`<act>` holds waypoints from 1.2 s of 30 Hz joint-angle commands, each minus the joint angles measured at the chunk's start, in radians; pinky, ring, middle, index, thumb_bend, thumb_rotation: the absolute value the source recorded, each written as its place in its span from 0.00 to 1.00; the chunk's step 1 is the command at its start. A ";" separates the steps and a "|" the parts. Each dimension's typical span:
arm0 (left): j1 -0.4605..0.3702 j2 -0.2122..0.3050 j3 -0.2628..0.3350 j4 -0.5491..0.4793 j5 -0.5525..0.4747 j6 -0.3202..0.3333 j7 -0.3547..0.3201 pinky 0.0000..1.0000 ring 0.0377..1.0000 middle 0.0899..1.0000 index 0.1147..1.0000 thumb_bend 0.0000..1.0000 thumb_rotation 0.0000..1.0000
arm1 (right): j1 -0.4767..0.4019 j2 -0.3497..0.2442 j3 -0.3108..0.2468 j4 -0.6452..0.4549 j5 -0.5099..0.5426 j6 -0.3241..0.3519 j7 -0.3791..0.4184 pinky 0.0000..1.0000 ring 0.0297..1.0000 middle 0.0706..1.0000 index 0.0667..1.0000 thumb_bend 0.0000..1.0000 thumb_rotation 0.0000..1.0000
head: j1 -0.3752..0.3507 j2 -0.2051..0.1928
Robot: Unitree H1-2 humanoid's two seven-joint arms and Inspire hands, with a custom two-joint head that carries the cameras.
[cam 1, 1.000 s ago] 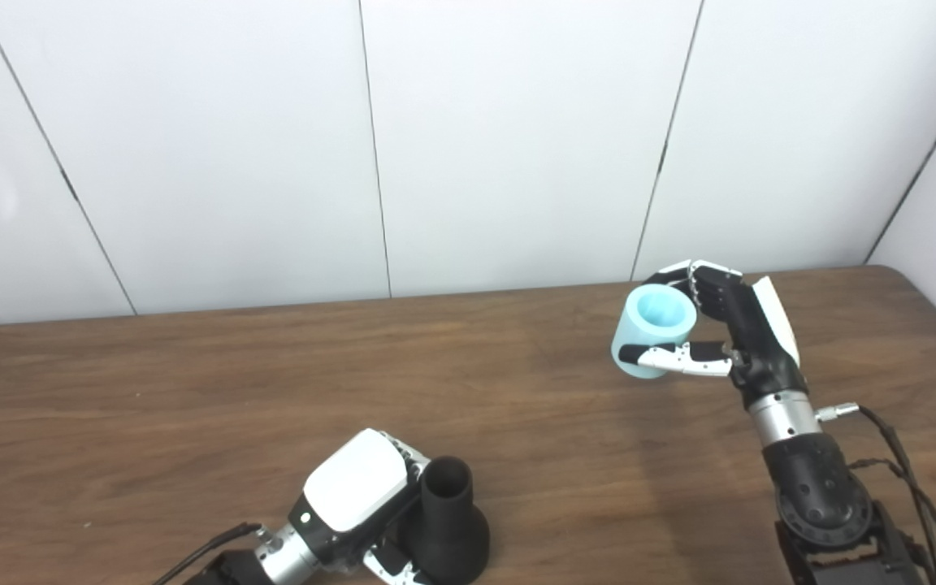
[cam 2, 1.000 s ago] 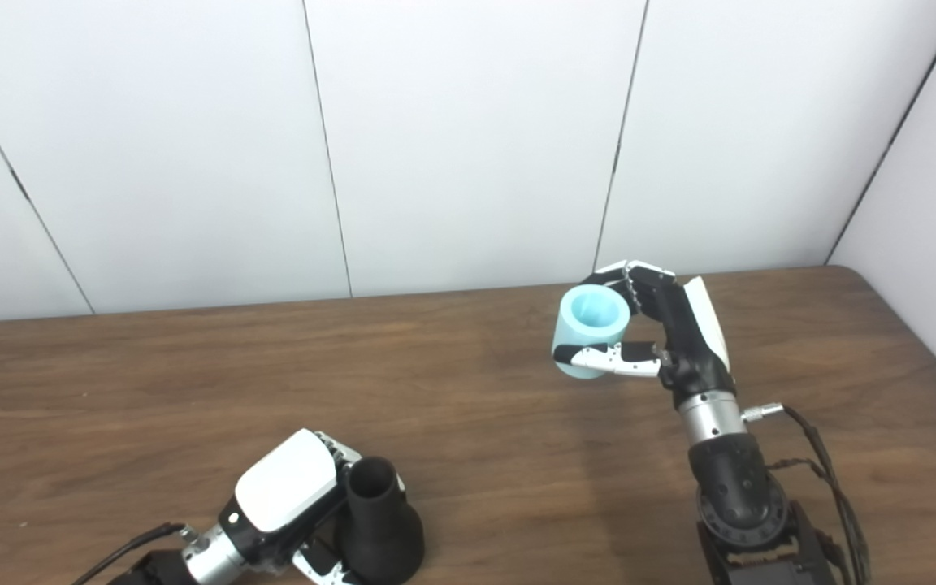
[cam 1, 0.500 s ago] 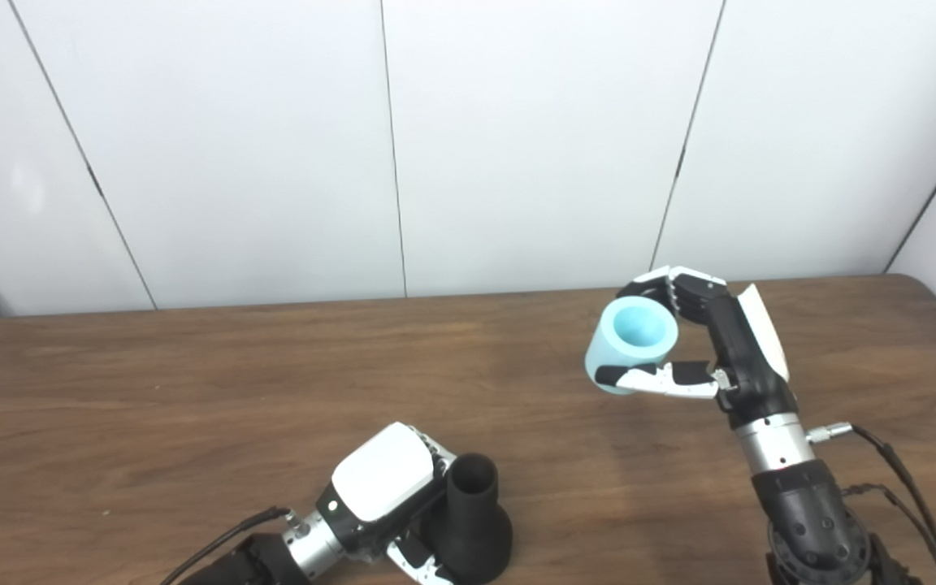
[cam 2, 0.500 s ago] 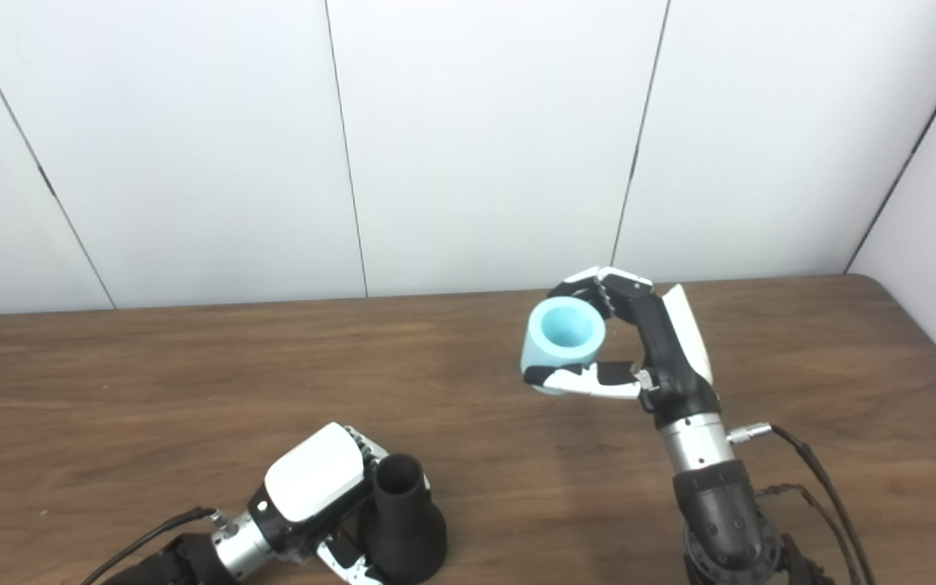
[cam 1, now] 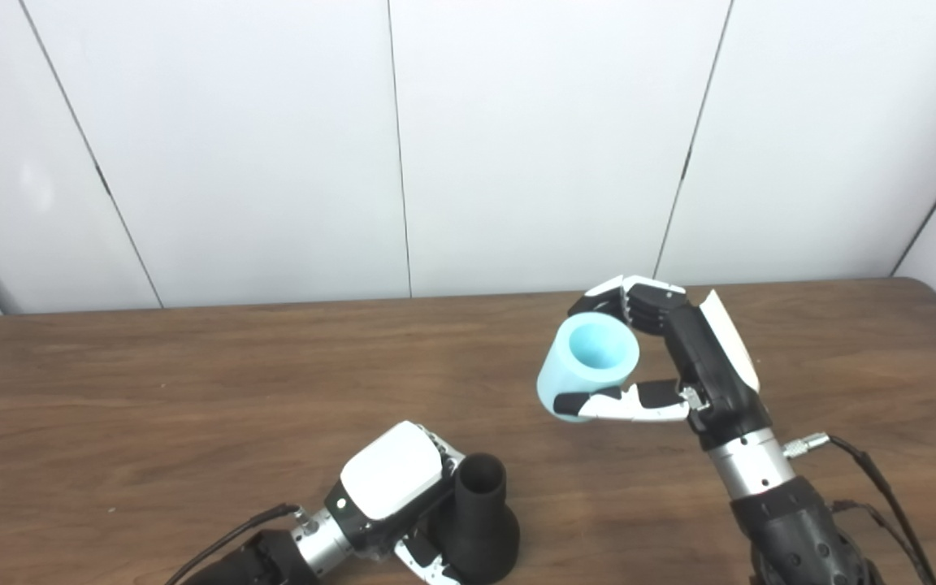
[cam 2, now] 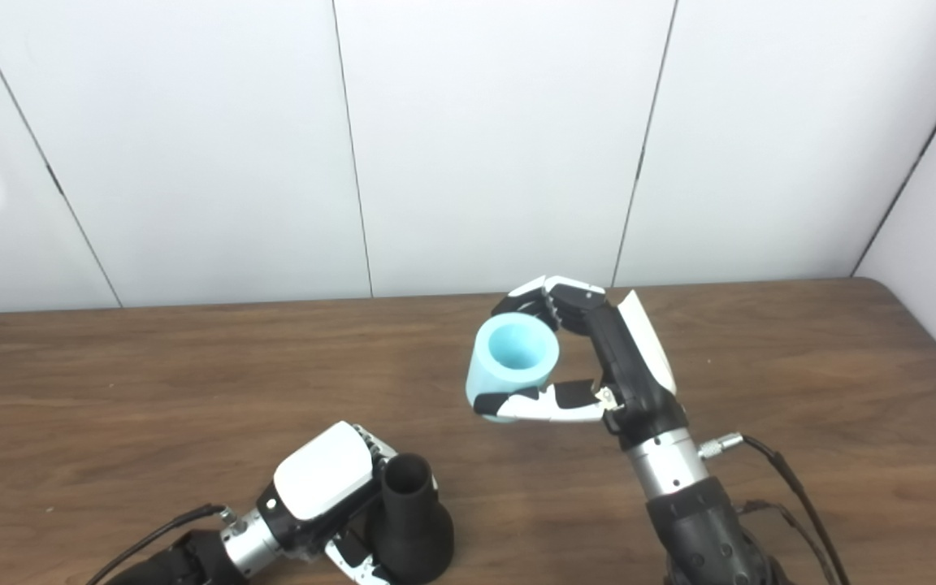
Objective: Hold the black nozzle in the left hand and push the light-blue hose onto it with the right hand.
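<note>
A: In the left eye view, what does the left hand point(cam 1: 391, 496) do?

B: It wraps the black nozzle point(cam 1: 476, 524), fingers closed round the flared body low on the wooden table point(cam 1: 151, 422); the nozzle stands upright with its narrow open mouth up and its wide base seemingly resting on the table near the front edge; the white back of the hand faces the camera.

A: And the right hand point(cam 1: 679, 366)?

B: It holds the light-blue hose point(cam 1: 586, 370), fingers over the far side and thumb pressed along the near side; the short tube is tilted, its open end turned up and toward the camera; it is raised over the table, well apart from the nozzle, up and to the right of it.

A: Does the right eye view agree?

B: Yes; the left hand point(cam 2: 322, 487) grips the nozzle point(cam 2: 407, 524) just beside it; the right hand point(cam 2: 606, 361) clasps the hose point(cam 2: 513, 370) above bare wood; white wall panels point(cam 2: 500, 138) stand behind the table.
</note>
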 commanded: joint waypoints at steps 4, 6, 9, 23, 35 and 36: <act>0.102 -0.034 -0.045 0.055 0.025 0.011 -0.056 0.12 0.14 0.42 0.41 0.52 0.00 | 0.007 0.029 0.014 -0.088 0.057 0.047 0.024 0.35 0.39 0.42 0.49 0.51 0.00 | -0.007 0.015; 0.100 -0.034 -0.047 0.061 0.025 0.010 -0.049 0.11 0.13 0.42 0.41 0.52 0.00 | 0.016 0.032 0.020 -0.095 0.058 0.039 0.027 0.35 0.39 0.42 0.49 0.51 0.00 | -0.007 0.015; 0.098 -0.034 -0.049 0.069 0.023 0.010 -0.046 0.11 0.13 0.42 0.41 0.52 0.00 | 0.023 0.037 0.029 -0.109 0.048 0.042 0.033 0.35 0.39 0.42 0.49 0.52 0.00 | 0.000 0.019; 0.093 -0.032 -0.063 0.079 0.022 0.009 -0.027 0.10 0.12 0.42 0.41 0.52 0.00 | 0.045 0.055 0.066 -0.140 0.079 0.060 0.059 0.32 0.37 0.42 0.49 0.51 0.00 | -0.002 0.018; 0.101 -0.032 -0.055 0.061 0.031 0.010 -0.040 0.10 0.12 0.42 0.41 0.52 0.00 | 0.067 0.057 0.095 -0.098 -0.030 0.005 0.042 0.32 0.38 0.42 0.49 0.51 0.00 | 0.005 0.024; 0.101 -0.031 -0.055 0.059 0.031 0.010 -0.038 0.10 0.12 0.42 0.41 0.52 0.00 | 0.068 0.053 0.099 -0.087 -0.049 -0.018 0.038 0.32 0.37 0.42 0.49 0.51 0.00 | 0.007 0.023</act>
